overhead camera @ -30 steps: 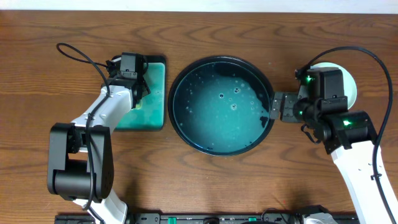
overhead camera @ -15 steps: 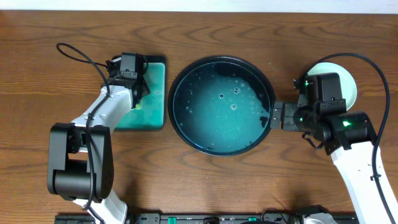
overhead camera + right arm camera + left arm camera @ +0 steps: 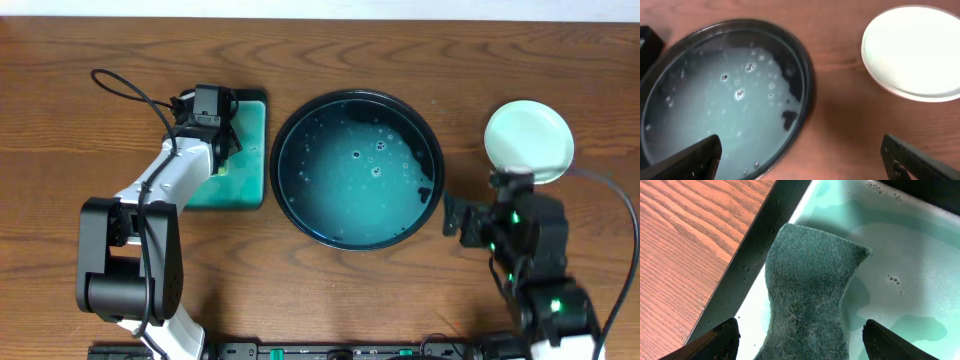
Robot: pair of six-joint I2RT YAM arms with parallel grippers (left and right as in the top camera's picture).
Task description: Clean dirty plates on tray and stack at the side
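On the brown table [image 3: 400, 60], to the right of the round black tray [image 3: 275, 172], we saw the white plates [image 3: 529, 141] sitting in one neat pile, near the tray but not touching it. Soapy blue-green water lay in the tray. Our right claw [image 3: 452, 216] hung wide apart beside the tray's right rim, with nothing in it. Our left claw [image 3: 800, 337] was spread too, over the small flat green tray [image 3: 250, 190]. The green scrub pad [image 3: 810, 280] lay between its fingers [image 3: 722, 340] without touching them.
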